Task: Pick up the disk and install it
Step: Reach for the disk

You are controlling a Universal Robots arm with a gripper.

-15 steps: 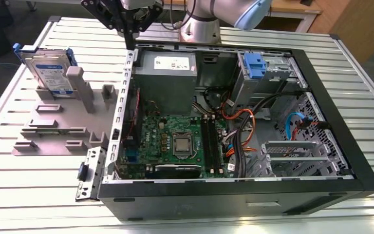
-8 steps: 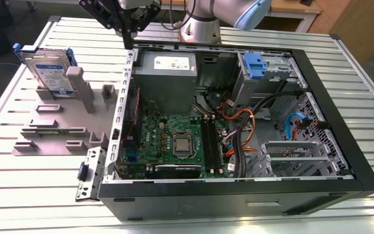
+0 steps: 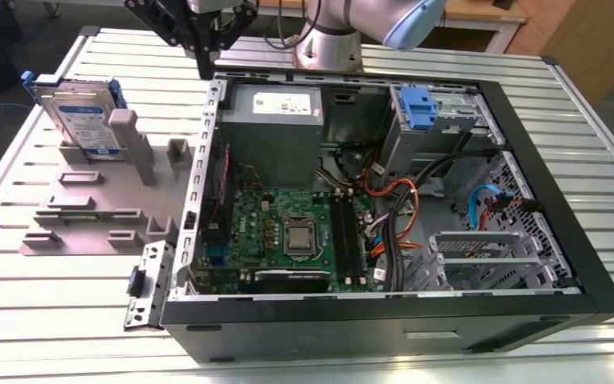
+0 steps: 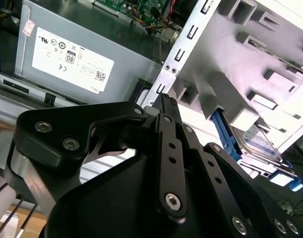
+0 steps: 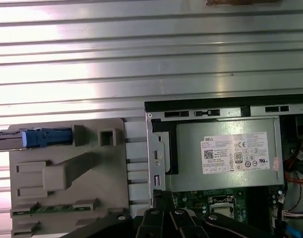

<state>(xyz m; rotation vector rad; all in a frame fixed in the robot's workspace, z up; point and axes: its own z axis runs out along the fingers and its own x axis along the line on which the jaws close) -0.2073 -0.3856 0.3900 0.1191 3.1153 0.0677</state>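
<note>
Table (image 3: 61, 320): ribbed bare metal, bright sheen. Disk (image 3: 81, 116): silver metal, blue plastic rails, paper label. Holder (image 3: 93, 220): matt grey plastic. Gripper (image 3: 205, 68): matt black metal.

Silver disk (image 3: 77, 114) with white-and-blue label, blue plastic rails along its edges, standing on edge, leaning slightly, slotted in a grey holder (image 3: 105, 204), on the counter (image 3: 61, 320), at the exterior view's left of the open computer case (image 3: 392, 320)

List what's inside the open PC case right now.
Grey power supply, green motherboard, orange cables, and a blue latch piece at the drive bay. The disk stands outside, in the grey fixture. Anything beneath the power supply and cables is covered.
</note>
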